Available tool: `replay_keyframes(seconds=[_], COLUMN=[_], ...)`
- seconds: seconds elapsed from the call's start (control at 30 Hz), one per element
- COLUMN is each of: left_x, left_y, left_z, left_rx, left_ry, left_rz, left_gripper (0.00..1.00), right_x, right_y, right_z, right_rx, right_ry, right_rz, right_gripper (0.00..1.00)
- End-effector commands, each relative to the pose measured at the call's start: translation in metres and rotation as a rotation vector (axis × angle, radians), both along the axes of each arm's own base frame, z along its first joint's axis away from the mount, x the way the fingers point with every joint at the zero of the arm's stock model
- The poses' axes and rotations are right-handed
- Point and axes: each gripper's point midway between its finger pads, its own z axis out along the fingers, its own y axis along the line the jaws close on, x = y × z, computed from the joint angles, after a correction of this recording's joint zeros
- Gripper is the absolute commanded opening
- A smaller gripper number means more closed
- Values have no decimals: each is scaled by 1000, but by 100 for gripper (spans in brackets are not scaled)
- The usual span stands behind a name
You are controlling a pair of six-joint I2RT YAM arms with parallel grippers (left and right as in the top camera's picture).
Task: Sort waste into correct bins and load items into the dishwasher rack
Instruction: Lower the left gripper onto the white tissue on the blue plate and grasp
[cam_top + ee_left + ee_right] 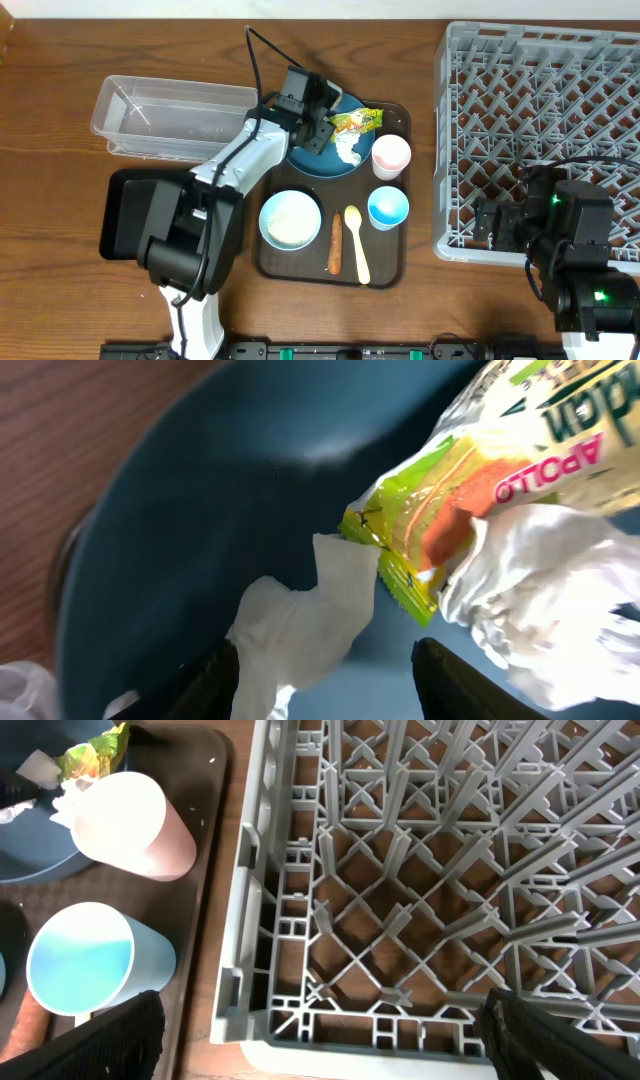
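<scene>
surface: brown wood-grain table (60, 250) | finish: dark streaks along the grain | light: even, soft

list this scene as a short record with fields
left end effector: open, low over the plate, tissue between its fingers
right end effector: open, over a corner of the rack
wrapper: on the plate, touching the tissue
pink cup, blue cup, bowl, spoon, food stick: on the brown tray
rack: no dishes visible in it

Overhead faces down; wrist views close on plate (250, 510), rack (232, 1010).
</scene>
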Motion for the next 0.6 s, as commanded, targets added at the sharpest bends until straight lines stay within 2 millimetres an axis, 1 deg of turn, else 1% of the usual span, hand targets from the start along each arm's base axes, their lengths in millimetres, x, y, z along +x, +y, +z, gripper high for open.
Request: replay_keyframes(seconds=[0.0, 0.07, 0.17, 0.4, 0.47, 0.57], left_x=[1, 1, 2, -1, 0, 1], left_y=[-2, -2, -2, -1, -1, -1], left_z=[-5, -5, -5, -21, -21, -20], left_rx=[-2, -3, -11, -6, -6, -8], left_ry=[5, 3, 2, 36, 35, 30], left_rz=[-1, -1, 9, 25, 25, 26], left_gripper=[54, 51, 50, 50, 49, 33], right_x=[2, 2, 2, 2, 2, 2], right_y=[4, 4, 4, 4, 4, 4], right_z=[9, 9, 9, 9, 8, 8], right_rx=[11, 11, 11, 12, 12, 12], right_ry=[-21, -22, -23, -20, -19, -19], right_rz=[5, 5, 5, 6, 5, 5], right_gripper=[99, 99, 99, 99, 99, 99])
